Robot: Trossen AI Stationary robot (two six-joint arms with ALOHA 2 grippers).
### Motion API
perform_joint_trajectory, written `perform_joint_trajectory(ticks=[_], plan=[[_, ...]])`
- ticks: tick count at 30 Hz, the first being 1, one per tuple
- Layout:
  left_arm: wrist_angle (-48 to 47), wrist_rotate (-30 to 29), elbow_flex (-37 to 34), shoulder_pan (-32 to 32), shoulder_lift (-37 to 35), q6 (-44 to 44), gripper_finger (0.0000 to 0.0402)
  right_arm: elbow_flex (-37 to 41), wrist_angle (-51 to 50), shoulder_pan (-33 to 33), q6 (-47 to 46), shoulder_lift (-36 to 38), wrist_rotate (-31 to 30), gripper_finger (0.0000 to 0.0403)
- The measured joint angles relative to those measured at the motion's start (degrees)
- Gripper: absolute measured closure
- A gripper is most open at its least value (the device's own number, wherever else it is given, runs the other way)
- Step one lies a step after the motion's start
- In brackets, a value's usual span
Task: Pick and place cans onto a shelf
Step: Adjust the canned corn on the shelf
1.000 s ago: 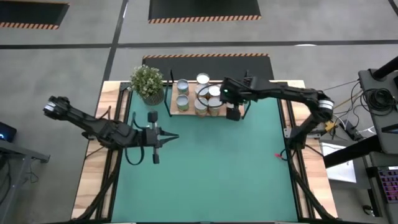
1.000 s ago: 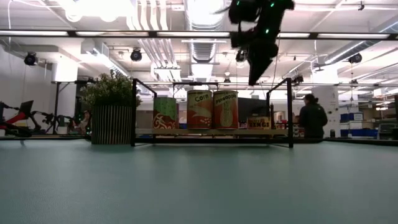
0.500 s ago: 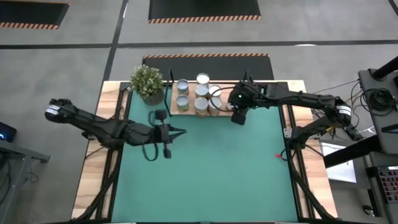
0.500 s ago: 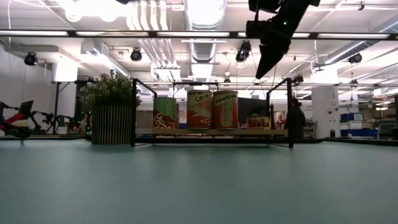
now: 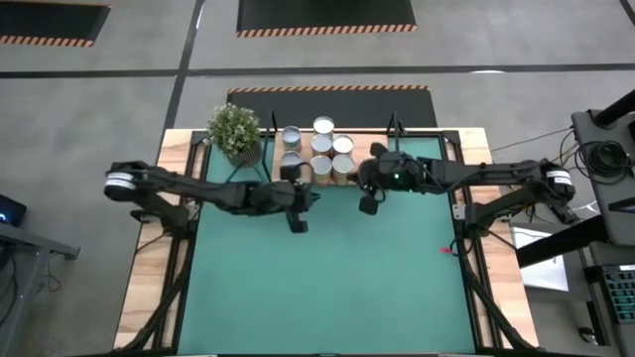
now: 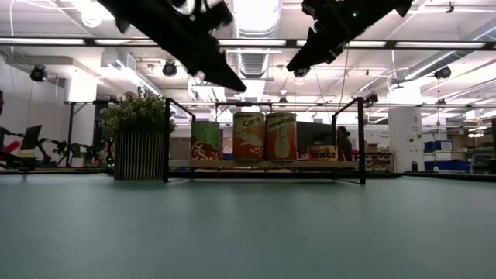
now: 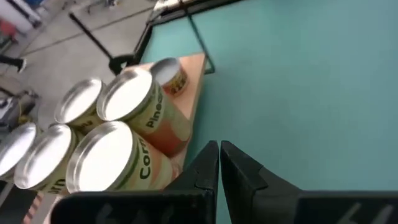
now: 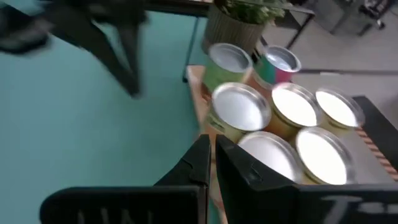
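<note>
Several cans (image 5: 320,149) stand upright, close together, on the shelf (image 5: 279,169) at the far middle of the green mat; in the low view the cans (image 6: 252,136) stand on the shelf's board (image 6: 263,164). My left gripper (image 5: 314,194) is shut and empty, above the mat just in front of the shelf's left part; its wrist view shows the cans (image 7: 124,118) past its shut gripper (image 7: 219,152). My right gripper (image 5: 361,180) is shut and empty by the shelf's right end, with the cans (image 8: 280,124) beyond its shut gripper (image 8: 211,146).
A potted plant (image 5: 235,132) stands left of the shelf at the far edge. Black frame posts (image 6: 361,139) rise at the shelf's ends. The green mat (image 5: 327,278) stretches from the shelf to the near edge. A person (image 6: 344,143) stands far off in the room.
My left gripper has swept from the left middle of the mat toward the right and far edges, up to the shelf's front. My right gripper has drawn back from above the cans toward the near edge and tipped from pointing steeply down to slanting. The cans have stayed put.
</note>
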State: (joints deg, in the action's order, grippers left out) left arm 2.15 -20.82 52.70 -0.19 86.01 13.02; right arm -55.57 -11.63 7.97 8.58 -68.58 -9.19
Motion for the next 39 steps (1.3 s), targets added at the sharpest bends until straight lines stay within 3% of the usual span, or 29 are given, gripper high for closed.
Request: perform_joint_trajectory(ticks=[11,19,24,39], plan=[[0.57,-0.55,1.93,5.90,9.59,-0.10,0.0402,3.45,3.44,-4.05,-1.52,-0.11,-2.62,0.0390],[2.29,-1.27,1.95,7.08,9.99,-1.92,0.0402,3.45,3.47,-4.73,-1.51,-0.09,-2.93,0.0390],[2.43,-5.64,1.95,7.37,10.06,-3.04,0.0402,3.47,3.47,-4.75,-1.53,-0.09,-3.02,0.0390],[4.07,-5.70,1.95,7.81,10.12,-4.69,0.0402,3.50,3.47,-4.75,-2.64,-0.09,-2.97,0.0390]])
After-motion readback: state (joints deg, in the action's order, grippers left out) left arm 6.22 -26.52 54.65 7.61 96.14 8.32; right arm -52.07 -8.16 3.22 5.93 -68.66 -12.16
